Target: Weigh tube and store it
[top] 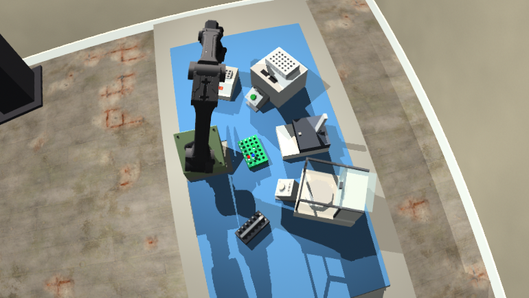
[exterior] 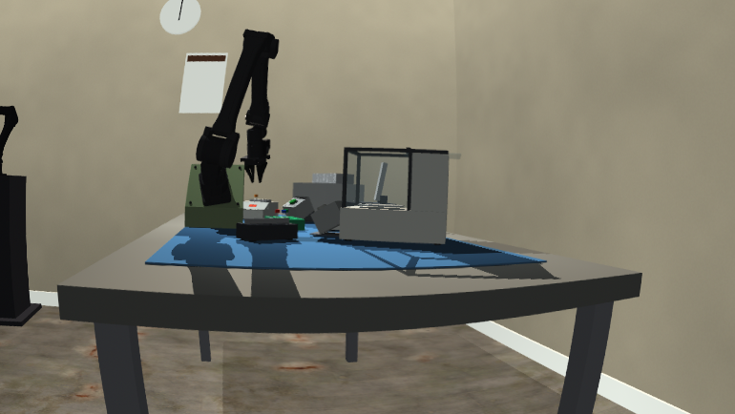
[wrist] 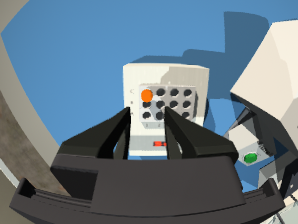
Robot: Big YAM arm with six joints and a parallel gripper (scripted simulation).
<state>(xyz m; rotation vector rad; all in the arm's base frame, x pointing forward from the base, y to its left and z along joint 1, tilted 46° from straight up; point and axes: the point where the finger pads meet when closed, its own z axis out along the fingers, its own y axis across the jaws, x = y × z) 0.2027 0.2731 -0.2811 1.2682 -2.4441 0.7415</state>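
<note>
Wrist view: gripper [exterior: 256,180] [wrist: 147,112], partly open, empty. Tube A [exterior: 255,195] [wrist: 146,95], orange-capped, in dry block [top: 230,90] [exterior: 264,209] [wrist: 132,80], far-left bore; below and beyond fingertips, roughly aligned with their gap.
</note>
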